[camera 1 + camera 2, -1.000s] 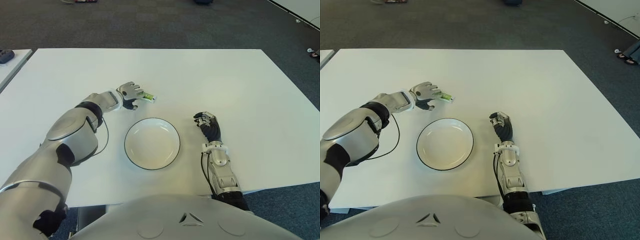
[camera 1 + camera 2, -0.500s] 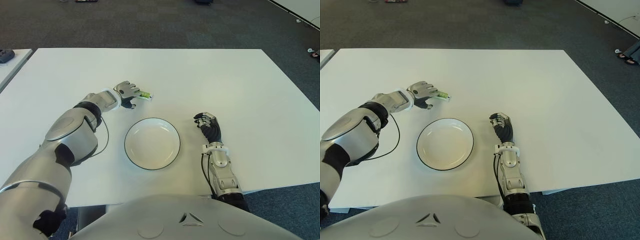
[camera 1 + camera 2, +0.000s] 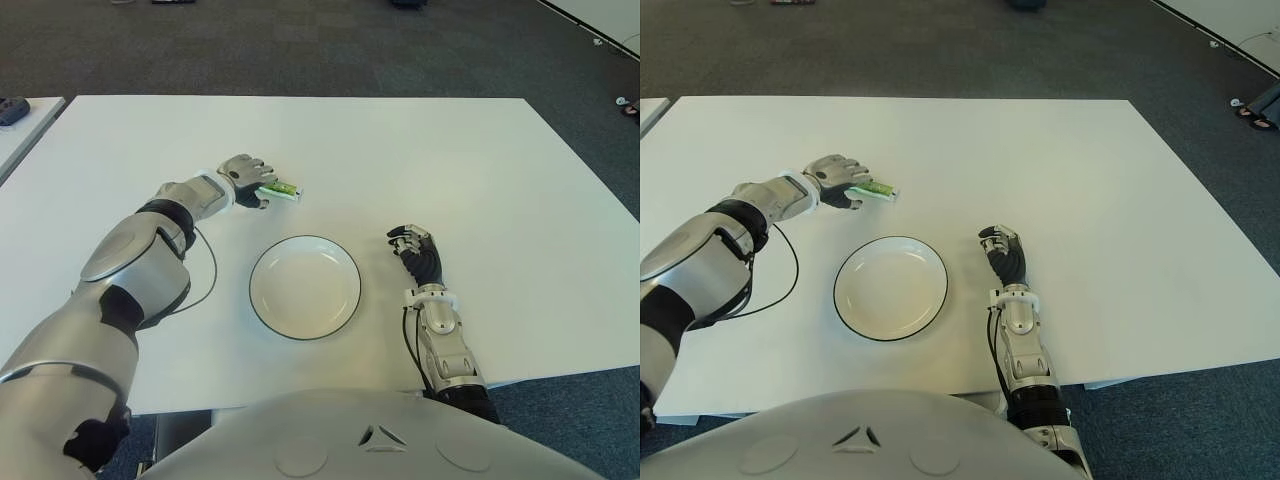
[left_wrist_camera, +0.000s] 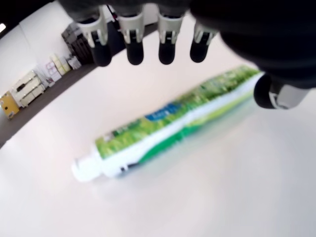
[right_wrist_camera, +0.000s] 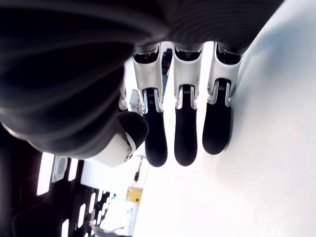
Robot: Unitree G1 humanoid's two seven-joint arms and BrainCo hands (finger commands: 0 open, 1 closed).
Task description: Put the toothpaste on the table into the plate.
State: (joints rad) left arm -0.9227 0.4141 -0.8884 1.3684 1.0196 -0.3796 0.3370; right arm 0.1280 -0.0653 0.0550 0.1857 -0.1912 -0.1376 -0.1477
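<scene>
Green toothpaste [image 4: 168,123] flat on table [image 3: 420,150], left hand [image 3: 245,175] open above, empty

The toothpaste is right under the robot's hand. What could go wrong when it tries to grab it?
The toothpaste lies flat on the table, and the left hand is above it with fingers open, not gripping. The round tube might roll or slide away when the fingers close. The hand is over one end of the tube, so it could tip out when lifted. The plate is off to the side, so a loose grip might drop it short. The right hand is beside the plate.
</scene>
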